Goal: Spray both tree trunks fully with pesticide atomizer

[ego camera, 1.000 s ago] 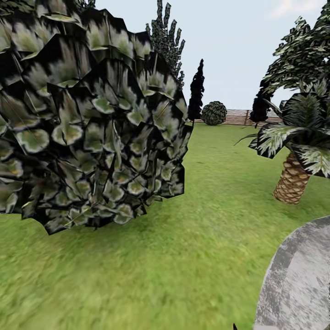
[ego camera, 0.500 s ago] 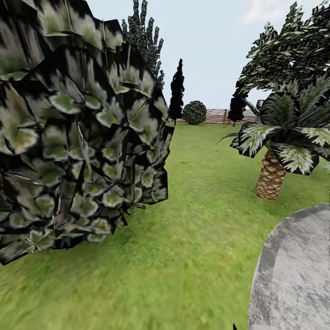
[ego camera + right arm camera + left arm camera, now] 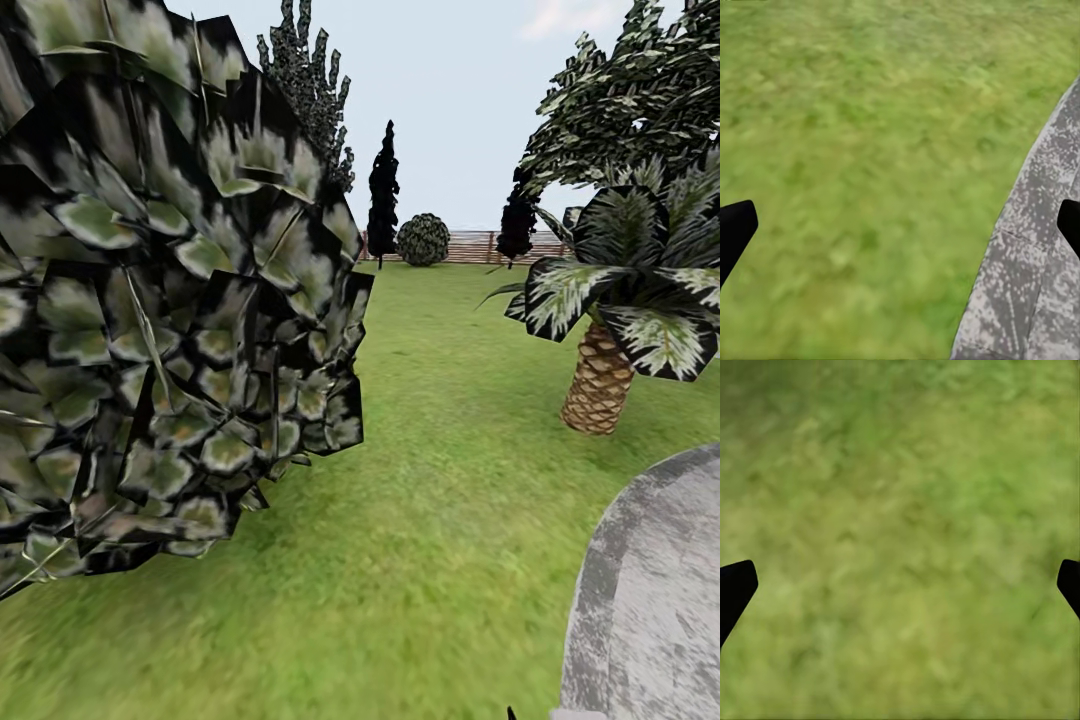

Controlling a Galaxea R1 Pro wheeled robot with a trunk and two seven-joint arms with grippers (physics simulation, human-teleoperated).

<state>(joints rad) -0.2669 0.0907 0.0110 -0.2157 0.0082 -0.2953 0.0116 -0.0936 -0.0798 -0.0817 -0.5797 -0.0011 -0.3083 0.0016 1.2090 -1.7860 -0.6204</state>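
Observation:
The pesticide atomizer, the two trees and their trunks are out of view. In the head view the grass floor [image 3: 450, 500] of the garden runs back to a brown slat fence [image 3: 470, 247]. My left gripper [image 3: 900, 585] hangs open over bare grass, its black fingertips [image 3: 735, 585] far apart at the frame's edges. Nothing sits between the fingers of my right gripper [image 3: 900, 225], which is open above grass beside a grey stone slab [image 3: 1035, 247].
A big dark-leaved bush [image 3: 170, 290] crowds the left, close to me. A short palm [image 3: 600, 385] stands at the right, and a grey stepping stone [image 3: 650, 600] lies at the lower right. Open lawn runs between them towards a round bush [image 3: 424, 240] by the fence.
The whole head view has shifted, so the camera has moved. The big bush now shows larger and closer at the left. No thing has moved by itself.

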